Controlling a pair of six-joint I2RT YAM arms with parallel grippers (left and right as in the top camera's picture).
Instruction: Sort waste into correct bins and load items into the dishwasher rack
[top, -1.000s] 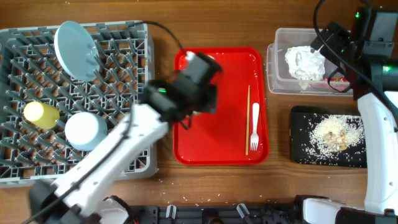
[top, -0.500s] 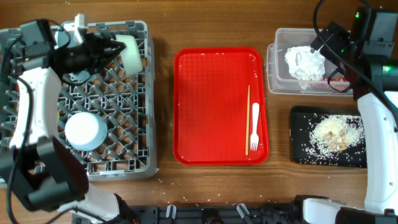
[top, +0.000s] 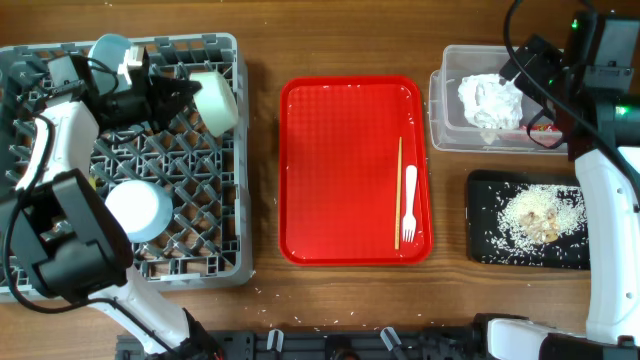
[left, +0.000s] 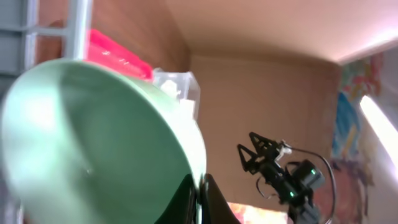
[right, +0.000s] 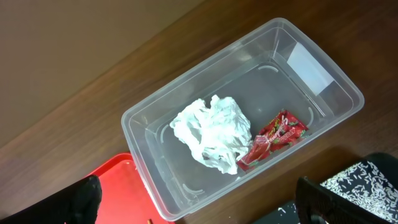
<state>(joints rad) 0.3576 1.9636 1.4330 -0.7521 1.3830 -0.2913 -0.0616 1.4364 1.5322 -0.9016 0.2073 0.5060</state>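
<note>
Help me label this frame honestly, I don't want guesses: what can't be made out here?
- Overhead: the left arm covers part of the rack and of the teal bowl at its back edge.
- Left wrist: the pale green bowl, blurred, fills the lower left of the view, hiding whether it touches the rack; the left jaws are cut off by the bottom edge.
- Overhead: the right arm hides most of the red wrapper; only the right wrist shows it whole.
</note>
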